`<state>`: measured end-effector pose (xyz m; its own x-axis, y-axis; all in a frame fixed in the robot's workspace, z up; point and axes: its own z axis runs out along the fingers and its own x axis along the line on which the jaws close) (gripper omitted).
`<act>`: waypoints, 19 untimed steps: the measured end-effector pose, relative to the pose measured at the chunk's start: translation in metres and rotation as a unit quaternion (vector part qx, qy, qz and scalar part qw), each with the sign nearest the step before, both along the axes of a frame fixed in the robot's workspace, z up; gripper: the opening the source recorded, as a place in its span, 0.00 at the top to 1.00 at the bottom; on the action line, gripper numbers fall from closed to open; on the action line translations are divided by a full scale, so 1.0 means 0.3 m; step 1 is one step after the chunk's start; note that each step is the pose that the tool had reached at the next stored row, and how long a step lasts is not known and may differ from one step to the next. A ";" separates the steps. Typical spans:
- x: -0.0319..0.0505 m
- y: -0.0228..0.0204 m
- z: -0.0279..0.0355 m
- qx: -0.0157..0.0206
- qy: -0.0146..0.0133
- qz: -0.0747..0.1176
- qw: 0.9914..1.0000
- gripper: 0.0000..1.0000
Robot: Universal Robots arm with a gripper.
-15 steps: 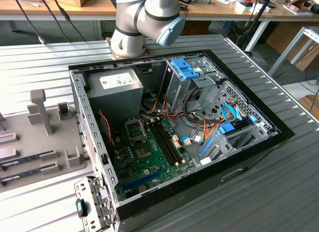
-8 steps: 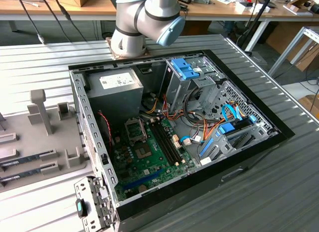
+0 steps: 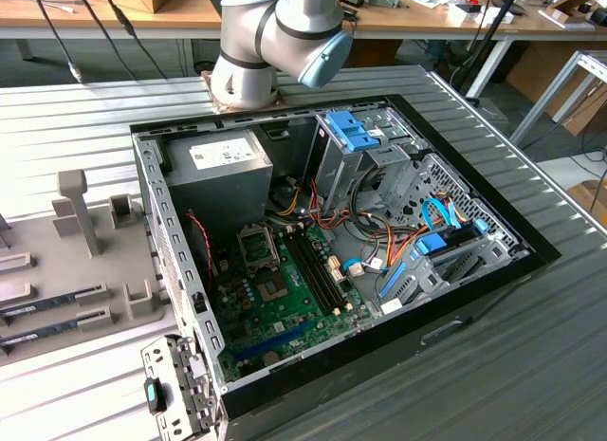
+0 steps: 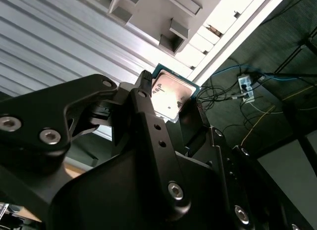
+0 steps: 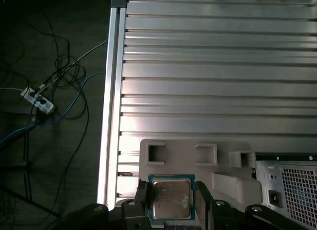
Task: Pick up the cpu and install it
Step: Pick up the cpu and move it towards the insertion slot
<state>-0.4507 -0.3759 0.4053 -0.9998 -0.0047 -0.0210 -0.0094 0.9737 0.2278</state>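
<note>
Jaws clamp the cpu by two opposite edges, near the grey holder tray on the ribbed tabletop.

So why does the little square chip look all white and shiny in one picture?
In the second wrist view, light bounces off the cpu and washes its metal top white; in the first wrist view it has only a soft sheen, while the ribbed table carries a bright band; the exterior view is unevenly lit.
</note>
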 end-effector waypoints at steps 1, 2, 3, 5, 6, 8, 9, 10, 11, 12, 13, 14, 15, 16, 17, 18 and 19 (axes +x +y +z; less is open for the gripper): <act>0.000 0.000 0.003 0.001 0.000 0.000 1.000 0.53; 0.000 0.000 0.006 0.002 0.000 0.000 1.000 0.53; 0.000 0.000 0.009 0.003 0.000 0.000 1.000 0.53; 0.000 0.000 0.020 0.006 0.000 0.000 1.000 0.53; 0.000 0.000 0.026 0.008 0.000 0.000 1.000 0.53; 0.000 0.000 0.029 0.009 0.000 0.000 1.000 0.53; 0.000 0.000 0.032 0.010 0.000 0.000 1.000 0.53; 0.000 0.000 0.034 0.010 0.000 0.000 1.000 0.53; 0.000 0.000 0.037 0.011 0.000 0.000 1.000 0.53; 0.000 0.000 0.040 0.012 0.000 0.000 1.000 0.53; 0.000 0.000 0.042 0.012 0.000 0.000 1.000 0.53; 0.000 0.000 0.045 0.013 0.000 0.000 1.000 0.53; 0.000 0.000 0.047 0.013 0.000 0.000 1.000 0.53; 0.000 0.000 0.051 0.014 0.000 0.000 1.000 0.53; 0.000 0.000 0.053 0.014 0.000 0.000 1.000 0.53; 0.000 0.000 0.055 0.014 0.000 0.000 1.000 0.53; 0.000 0.000 0.060 0.015 0.000 0.000 1.000 0.53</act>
